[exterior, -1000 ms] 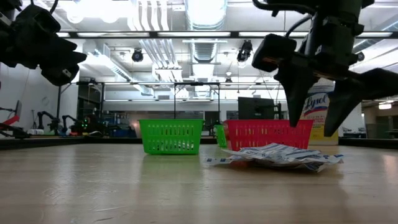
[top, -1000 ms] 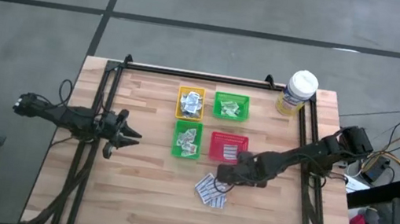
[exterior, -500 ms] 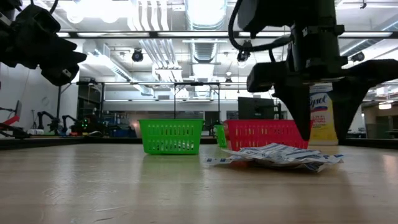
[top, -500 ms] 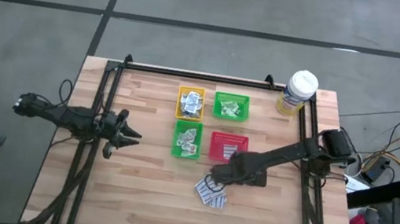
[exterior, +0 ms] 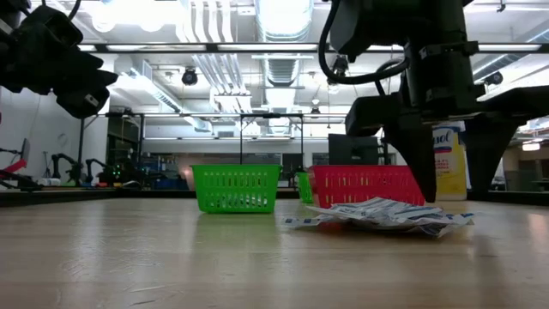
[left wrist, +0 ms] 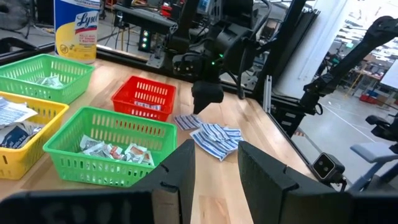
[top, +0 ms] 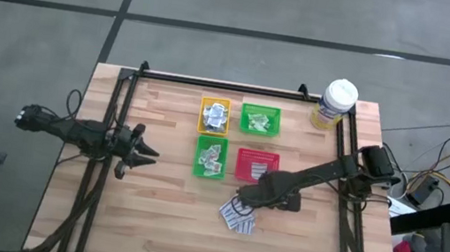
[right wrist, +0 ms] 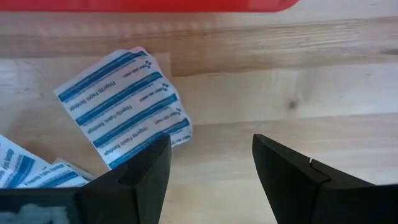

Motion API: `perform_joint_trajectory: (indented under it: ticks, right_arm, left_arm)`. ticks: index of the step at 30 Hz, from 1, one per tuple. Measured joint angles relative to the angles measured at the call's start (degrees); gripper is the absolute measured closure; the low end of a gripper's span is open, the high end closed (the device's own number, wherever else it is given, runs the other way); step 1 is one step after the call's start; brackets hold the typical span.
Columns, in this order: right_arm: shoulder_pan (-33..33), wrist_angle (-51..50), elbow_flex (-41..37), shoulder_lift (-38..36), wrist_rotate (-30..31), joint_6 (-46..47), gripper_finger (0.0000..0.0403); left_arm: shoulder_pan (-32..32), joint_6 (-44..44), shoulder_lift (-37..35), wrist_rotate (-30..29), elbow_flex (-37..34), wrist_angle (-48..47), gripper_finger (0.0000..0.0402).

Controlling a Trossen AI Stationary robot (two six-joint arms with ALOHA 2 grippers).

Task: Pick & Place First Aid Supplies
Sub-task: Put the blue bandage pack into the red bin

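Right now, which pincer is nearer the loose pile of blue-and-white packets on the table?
Right. The right pincer hangs open just over the pile of blue-and-white packets; the left pincer waits far off near the table's left side.

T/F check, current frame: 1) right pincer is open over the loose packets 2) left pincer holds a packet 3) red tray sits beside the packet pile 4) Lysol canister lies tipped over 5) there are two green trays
1) True: the right pincer stands open above the blue-and-white packets.
2) False: the left pincer holds nothing, parked off at the table's left.
3) True: the red tray is next to the pile.
4) False: the canister stands upright.
5) True: two green trays.
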Motion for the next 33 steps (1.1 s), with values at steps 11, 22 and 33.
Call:
perform_joint_trajectory:
  ticks: [11,22,33]
  right_arm:
    - [-0.03,5.43,-3.80,0.32,-0.10,2.87,0.0179]
    - [0.95,2.17,-5.56,-0.13,-7.14,0.84,0.0179]
    - [4.93,-10.12,-4.13,-2.95,-11.89,-1.34,0.0179]
  left_arm:
    - [0.02,0.02,-0.01,0.00,0.00,0.01,0.0287]
    - [0.01,-0.10,-0.01,-0.04,0.00,0.02,0.0287]
    - [0.00,-0.22,-0.02,-0.12,0.00,0.04,0.0287]
